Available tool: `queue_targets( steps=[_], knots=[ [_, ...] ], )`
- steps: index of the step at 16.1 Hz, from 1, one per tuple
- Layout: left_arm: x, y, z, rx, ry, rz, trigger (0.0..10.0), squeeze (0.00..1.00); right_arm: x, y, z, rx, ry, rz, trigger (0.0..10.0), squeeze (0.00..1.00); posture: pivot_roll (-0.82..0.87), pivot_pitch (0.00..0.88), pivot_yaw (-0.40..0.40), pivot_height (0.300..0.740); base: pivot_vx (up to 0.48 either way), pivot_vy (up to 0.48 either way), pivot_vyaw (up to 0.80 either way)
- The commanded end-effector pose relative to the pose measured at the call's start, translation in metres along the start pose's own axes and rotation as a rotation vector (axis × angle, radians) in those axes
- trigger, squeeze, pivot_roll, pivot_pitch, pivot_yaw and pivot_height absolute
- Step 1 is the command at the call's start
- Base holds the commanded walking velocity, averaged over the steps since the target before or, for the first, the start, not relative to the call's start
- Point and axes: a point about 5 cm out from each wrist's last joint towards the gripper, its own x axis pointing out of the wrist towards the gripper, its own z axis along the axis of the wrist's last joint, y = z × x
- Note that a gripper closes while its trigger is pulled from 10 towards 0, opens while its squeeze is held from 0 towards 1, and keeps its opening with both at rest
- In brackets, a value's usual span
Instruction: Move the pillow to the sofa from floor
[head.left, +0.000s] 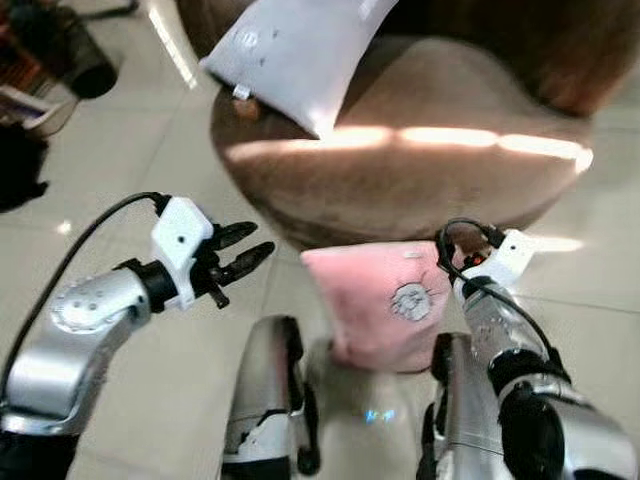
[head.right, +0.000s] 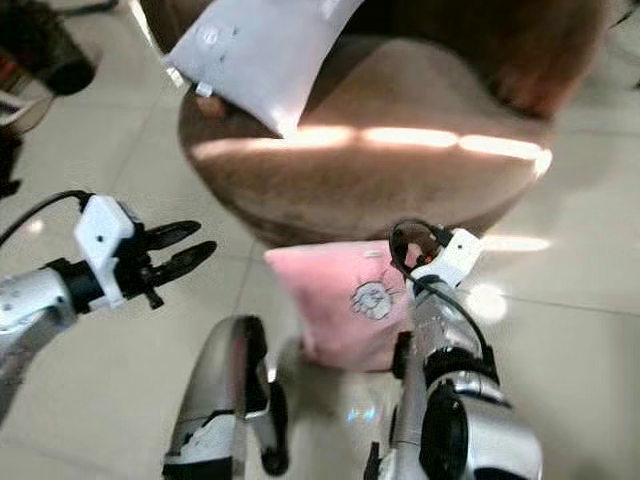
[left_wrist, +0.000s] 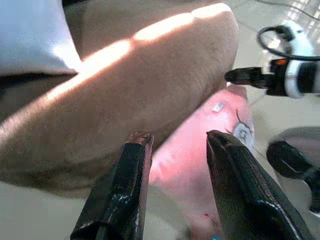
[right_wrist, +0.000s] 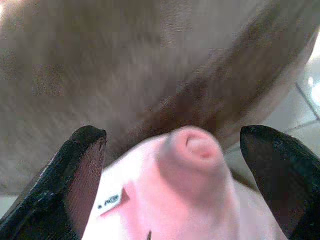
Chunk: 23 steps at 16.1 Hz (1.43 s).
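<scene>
A pink pillow (head.left: 372, 305) with a small printed emblem stands on the tiled floor, leaning against the front of the brown sofa (head.left: 420, 170). My right gripper (right_wrist: 172, 134) is open at the pillow's upper right corner. That corner (right_wrist: 192, 145) pokes up between the two spread fingers, clear of both pads. My left gripper (head.left: 262, 238) is open in the air to the left of the pillow, a short way off and pointing toward it. In the left wrist view the pillow (left_wrist: 200, 150) lies beyond the fingers.
A white pillow (head.left: 290, 50) lies on the sofa seat at the back left. Dark objects (head.left: 70, 50) sit on the floor at the far left. My own legs (head.left: 265, 390) stand just in front of the pink pillow. Bare tiles stretch to the left.
</scene>
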Motion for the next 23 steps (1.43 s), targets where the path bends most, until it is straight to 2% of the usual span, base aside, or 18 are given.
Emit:
queue_targets(
  steps=[1, 3, 4, 6, 7, 8, 9, 10, 12, 13, 14, 15, 16, 17, 23],
  knots=[
    [-0.010, -0.004, 0.002, -0.021, 0.023, -0.011, 10.0, 0.00, -0.003, -0.004, -0.012, -0.002, 0.038, -0.027, 10.0, 1.00, 0.39, 0.345, 0.186, 0.547, 0.000, 0.000, 0.00],
    [-0.022, -0.011, 0.004, -0.033, 0.051, -0.016, 10.0, 0.00, -0.005, -0.007, -0.019, -0.025, 0.049, -0.077, 10.0, 1.00, 0.40, 0.326, 0.199, 0.547, 0.000, 0.000, 0.00],
    [-0.026, -0.012, 0.004, -0.037, 0.065, -0.020, 10.0, 0.00, -0.006, -0.008, -0.022, -0.064, 0.053, -0.100, 10.0, 1.00, 0.41, 0.324, 0.201, 0.547, 0.000, 0.000, 0.00],
    [-0.033, -0.012, 0.007, -0.047, 0.085, -0.020, 10.0, 0.00, -0.007, -0.007, -0.025, -0.082, 0.045, -0.127, 10.0, 1.00, 0.43, 0.331, 0.215, 0.547, 0.000, 0.000, 0.00],
    [-0.034, -0.011, 0.008, -0.048, 0.090, -0.018, 10.0, 0.00, -0.007, -0.008, -0.025, -0.069, 0.039, -0.140, 10.0, 0.00, 0.43, 0.332, 0.219, 0.547, 0.000, 0.000, 0.00],
    [-0.037, -0.011, 0.009, -0.051, 0.098, -0.014, 10.0, 0.00, -0.008, -0.010, -0.025, -0.043, 0.029, -0.168, 10.0, 0.00, 0.43, 0.332, 0.223, 0.547, 0.000, 0.000, 0.00],
    [-0.038, -0.011, 0.010, -0.062, 0.102, -0.012, 10.0, 0.00, -0.008, -0.008, -0.028, 0.036, 0.028, -0.172, 10.0, 0.00, 0.43, 0.328, 0.226, 0.547, 0.000, 0.000, 0.00],
    [-0.038, -0.013, 0.010, -0.082, 0.108, -0.034, 10.0, 0.00, -0.007, 0.000, -0.032, 0.073, 0.050, -0.120, 10.0, 0.00, 0.43, 0.325, 0.227, 0.547, 0.000, 0.000, 0.00],
    [-0.046, -0.024, 0.004, -0.130, 0.179, -0.145, 10.0, 0.00, -0.008, 0.008, -0.040, 0.076, 0.096, -0.058, 10.0, 0.00, 0.43, 0.322, 0.227, 0.547, 0.000, 0.000, 0.00],
    [-0.051, -0.031, 0.001, -0.122, 0.216, -0.204, 10.0, 0.00, -0.009, 0.008, -0.041, 0.064, 0.096, -0.055, 8.8, 0.00, 0.43, 0.323, 0.227, 0.547, 0.000, 0.000, 0.00],
    [-0.052, -0.032, 0.001, -0.121, 0.221, -0.213, 10.0, 0.00, -0.009, 0.008, -0.041, 0.064, 0.094, -0.057, 8.1, 0.00, 0.43, 0.323, 0.226, 0.547, 0.000, 0.000, 0.00],
    [-0.051, -0.033, 0.002, -0.133, 0.217, -0.211, 10.0, 0.00, -0.009, 0.005, -0.041, 0.075, 0.089, -0.061, 3.8, 0.00, 0.44, 0.321, 0.223, 0.547, 0.000, 0.000, 0.00],
    [-0.050, -0.033, 0.003, -0.137, 0.211, -0.201, 10.0, 0.00, -0.010, 0.004, -0.041, 0.089, 0.083, -0.059, 1.2, 0.00, 0.44, 0.319, 0.222, 0.547, 0.000, 0.000, 0.00],
    [-0.050, -0.032, 0.004, -0.138, 0.211, -0.198, 10.0, 0.00, -0.010, 0.003, -0.041, 0.080, 0.085, -0.057, 0.0, 0.00, 0.44, 0.318, 0.221, 0.547, 0.000, 0.000, 0.00],
    [-0.051, -0.033, 0.003, -0.138, 0.219, -0.195, 10.0, 0.00, -0.011, 0.002, -0.043, 0.054, 0.092, -0.043, 0.0, 0.00, 0.43, 0.319, 0.221, 0.547, 0.000, 0.000, 0.00]
  ],
)
